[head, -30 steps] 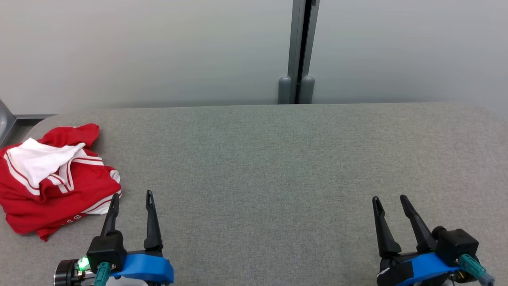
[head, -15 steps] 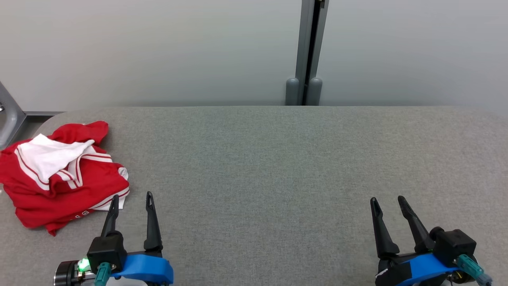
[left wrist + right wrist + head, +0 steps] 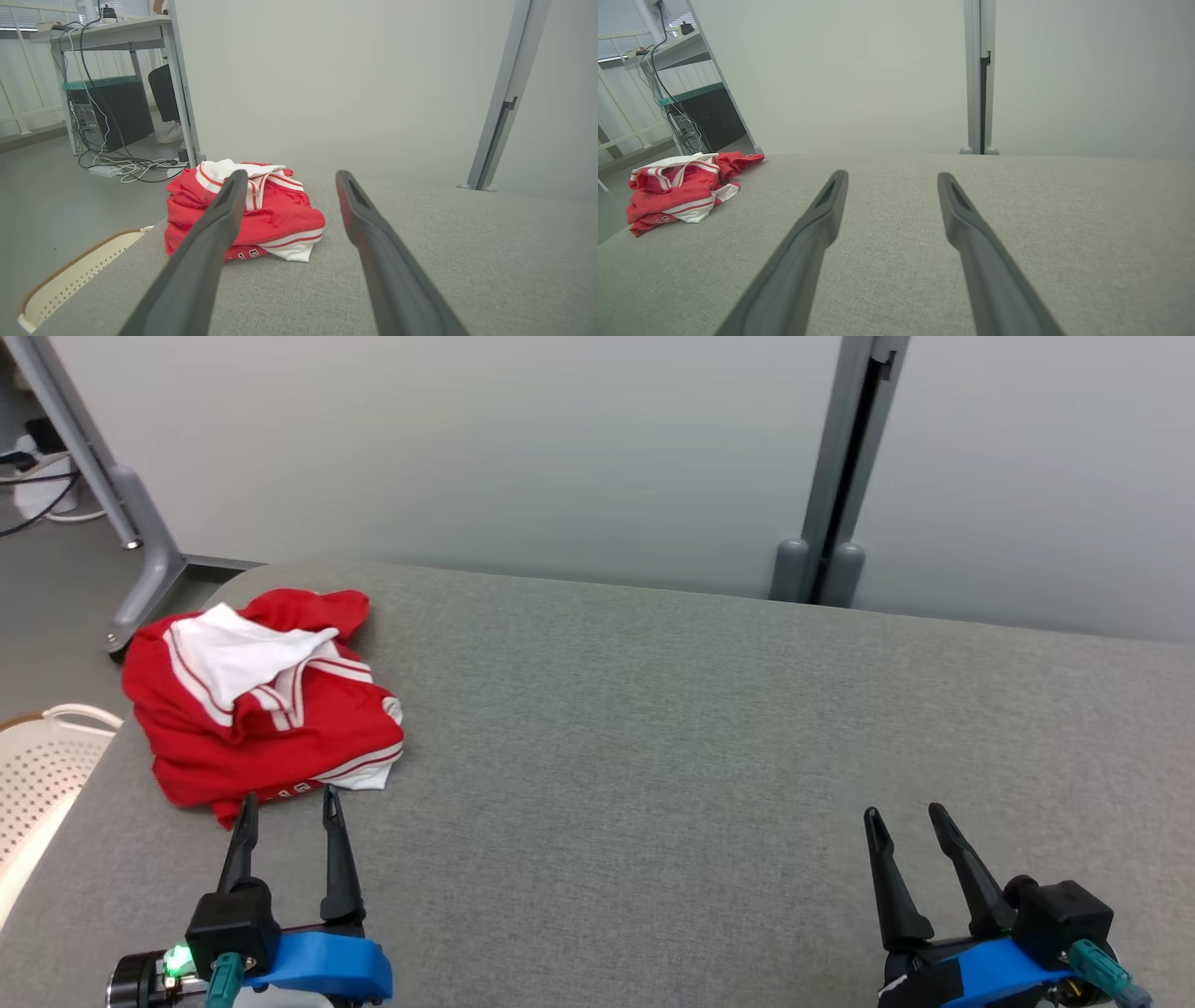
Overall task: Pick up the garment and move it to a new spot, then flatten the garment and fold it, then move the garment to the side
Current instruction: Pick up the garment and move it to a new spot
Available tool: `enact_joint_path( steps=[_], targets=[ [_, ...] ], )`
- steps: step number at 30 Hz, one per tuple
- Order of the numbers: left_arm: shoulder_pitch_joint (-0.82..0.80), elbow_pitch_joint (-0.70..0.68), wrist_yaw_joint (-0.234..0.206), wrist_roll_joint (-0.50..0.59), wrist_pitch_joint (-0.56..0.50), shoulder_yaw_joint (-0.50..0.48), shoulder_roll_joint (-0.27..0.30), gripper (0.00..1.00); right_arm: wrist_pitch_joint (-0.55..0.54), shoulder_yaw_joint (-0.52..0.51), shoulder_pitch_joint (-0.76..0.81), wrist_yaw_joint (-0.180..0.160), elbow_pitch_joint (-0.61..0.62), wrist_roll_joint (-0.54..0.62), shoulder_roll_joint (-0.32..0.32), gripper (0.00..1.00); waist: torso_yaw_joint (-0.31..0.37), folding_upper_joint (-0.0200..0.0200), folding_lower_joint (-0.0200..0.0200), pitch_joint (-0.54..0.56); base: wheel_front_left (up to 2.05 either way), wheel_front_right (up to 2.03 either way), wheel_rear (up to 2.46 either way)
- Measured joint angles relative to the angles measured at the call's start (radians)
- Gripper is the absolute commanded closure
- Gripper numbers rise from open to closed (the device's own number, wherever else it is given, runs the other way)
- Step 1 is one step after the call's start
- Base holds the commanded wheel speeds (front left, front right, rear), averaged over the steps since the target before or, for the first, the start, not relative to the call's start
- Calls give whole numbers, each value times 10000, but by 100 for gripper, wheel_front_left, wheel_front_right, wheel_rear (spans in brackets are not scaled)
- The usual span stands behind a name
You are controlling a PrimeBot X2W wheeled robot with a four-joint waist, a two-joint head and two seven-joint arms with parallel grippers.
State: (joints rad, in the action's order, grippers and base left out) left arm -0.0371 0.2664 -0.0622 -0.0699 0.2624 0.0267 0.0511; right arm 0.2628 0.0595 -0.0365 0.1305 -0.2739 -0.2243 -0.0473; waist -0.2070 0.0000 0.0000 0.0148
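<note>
View has swung left: the garment (image 3: 266,700) lies crumpled at the table's (image 3: 653,728) far-left corner, just ahead of my left gripper (image 3: 288,795), jaws wide and empty, right gripper (image 3: 903,810) likewise, so pickup comes next.

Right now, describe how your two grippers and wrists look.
Left gripper and right gripper each have two long, tapering dark fingers with a slot near the tip, on a black block and bright blue bracket with a teal cable plug. The left has a green light and silver-black cylinder; the right's bracket carries black tape.
</note>
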Motion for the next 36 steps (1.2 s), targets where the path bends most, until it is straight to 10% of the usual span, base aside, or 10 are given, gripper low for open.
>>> enact_joint_path(
  steps=[20, 36],
  targets=[
    [380, -242, -86, 52, 6, -535, 134, 0, 12, 40, 93, 0, -23, -96, 2, 0, -2800, 0, 0, -7, 0, 0, 0],
    [519, -401, -84, -102, 6, -761, 127, 0, 12, 161, 35, 0, -46, 38, -2, 0, -2573, 0, 0, -347, 0, 0, 0]
  ],
)
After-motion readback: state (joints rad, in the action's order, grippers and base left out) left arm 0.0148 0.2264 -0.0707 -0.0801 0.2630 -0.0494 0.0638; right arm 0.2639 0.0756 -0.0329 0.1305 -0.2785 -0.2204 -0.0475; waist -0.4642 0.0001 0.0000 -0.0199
